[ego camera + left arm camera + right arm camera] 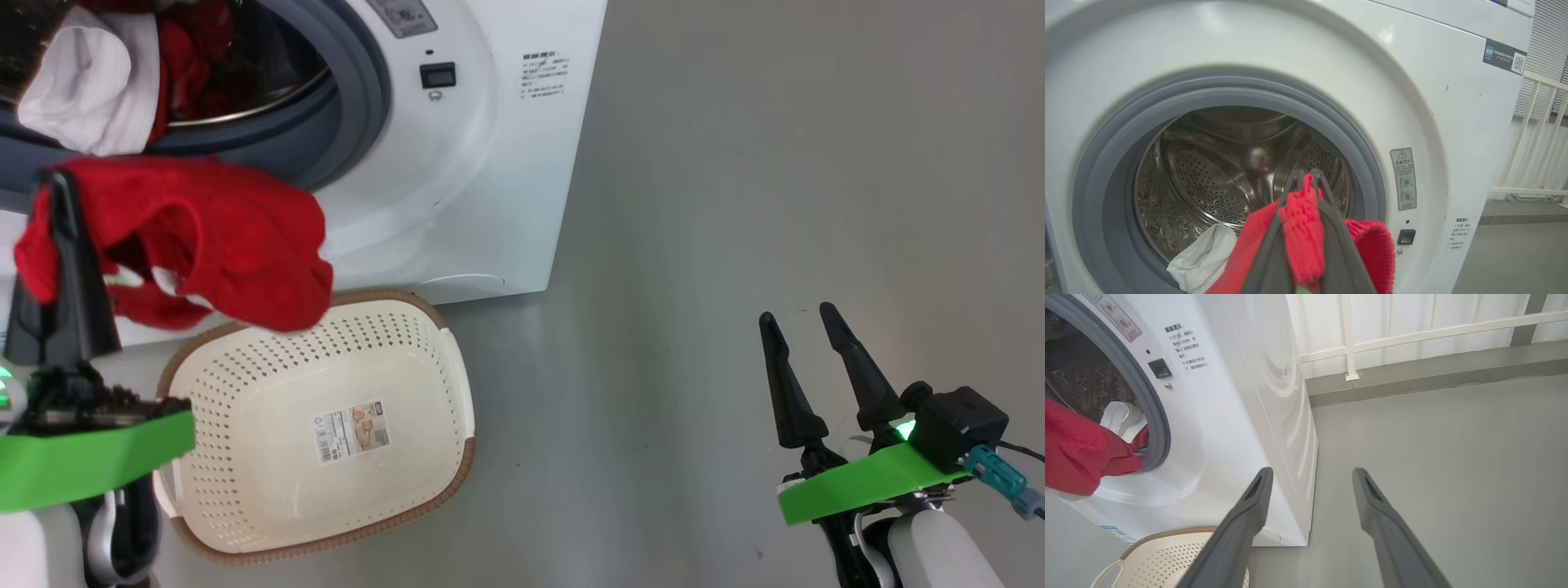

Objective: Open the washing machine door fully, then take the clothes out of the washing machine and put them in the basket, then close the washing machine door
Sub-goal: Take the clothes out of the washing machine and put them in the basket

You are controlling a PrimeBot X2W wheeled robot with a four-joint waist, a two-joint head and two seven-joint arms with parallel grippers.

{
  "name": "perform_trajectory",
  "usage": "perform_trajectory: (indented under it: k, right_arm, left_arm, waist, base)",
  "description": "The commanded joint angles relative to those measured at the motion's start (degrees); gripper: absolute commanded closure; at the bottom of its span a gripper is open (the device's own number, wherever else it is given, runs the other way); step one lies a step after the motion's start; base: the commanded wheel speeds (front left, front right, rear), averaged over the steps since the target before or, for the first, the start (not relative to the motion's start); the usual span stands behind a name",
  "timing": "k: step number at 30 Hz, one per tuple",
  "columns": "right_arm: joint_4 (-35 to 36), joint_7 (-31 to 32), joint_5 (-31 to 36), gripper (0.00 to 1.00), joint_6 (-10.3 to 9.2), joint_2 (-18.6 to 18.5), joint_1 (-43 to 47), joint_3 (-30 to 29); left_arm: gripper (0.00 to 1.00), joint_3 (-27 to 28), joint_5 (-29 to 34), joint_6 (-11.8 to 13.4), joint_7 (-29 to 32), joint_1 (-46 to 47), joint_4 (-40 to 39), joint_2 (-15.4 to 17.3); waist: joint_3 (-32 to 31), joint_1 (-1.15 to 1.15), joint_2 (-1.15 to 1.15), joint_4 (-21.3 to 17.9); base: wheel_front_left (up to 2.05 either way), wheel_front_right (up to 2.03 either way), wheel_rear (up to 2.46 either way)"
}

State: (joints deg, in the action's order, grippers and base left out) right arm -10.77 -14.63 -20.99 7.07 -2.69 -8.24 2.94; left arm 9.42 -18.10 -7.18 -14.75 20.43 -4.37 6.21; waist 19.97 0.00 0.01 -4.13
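Observation:
My left gripper (pixel 59 181) is shut on the red garment (pixel 220 237) of the clothes, which hangs in front of the washing machine (pixel 490 163), above the far left corner of the basket (pixel 445 359). In the left wrist view the red fabric (pixel 1302 228) is pinched between the left gripper (pixel 1304 174) fingers. A white cloth (pixel 90 82) lies over the grey rubber ring at the drum's mouth. The basket holds nothing but its paper label. My right gripper (pixel 796 313) stands open and holds nothing, low at the right over the floor. The washing machine door is out of view.
Grey floor (pixel 735 204) stretches to the right of the machine. A white railing (pixel 1347 335) and a low grey kerb (pixel 1412 373) run behind it. The steel drum (pixel 1208 183) holds red clothes beside the white cloth (pixel 1202 261).

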Motion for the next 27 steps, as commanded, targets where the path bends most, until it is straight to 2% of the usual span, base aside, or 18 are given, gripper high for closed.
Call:
perform_trajectory:
  k: [1, 6, 13, 27]
  right_arm:
    - [1.30, -0.37, 0.18, 0.00, 0.42, -0.19, 0.16, 1.49]
    - [1.51, -0.37, -0.13, 0.00, 0.42, -0.19, -0.31, 1.85]
    - [1.75, -0.37, -0.39, 0.00, 0.42, -0.19, -0.99, 2.14]
    - [2.84, -0.37, -0.35, 0.00, 0.42, -0.19, -3.93, 3.65]
  left_arm:
    - [1.00, 1.80, 0.63, -0.30, -0.25, -1.35, -0.57, 1.26]
    - [1.00, 1.86, 0.27, -0.30, -0.25, -2.54, 1.99, 1.06]
    - [1.00, -0.37, -0.14, -0.31, -0.25, -3.73, 10.82, 1.24]
    - [1.00, -6.13, -1.76, -0.31, -0.25, 1.95, 30.83, 5.44]
  waist:
    - [0.36, 0.00, -0.01, -0.13]
    - [1.55, 0.00, -0.01, -0.48]
    - [4.02, 0.00, -0.01, -0.53]
    - [11.83, 0.00, -0.01, -1.15]
  base:
    - [0.00, 0.00, 0.00]
    - [0.00, 0.00, 0.00]
    - [0.00, 0.00, 0.00]
    - [0.00, 0.00, 0.00]
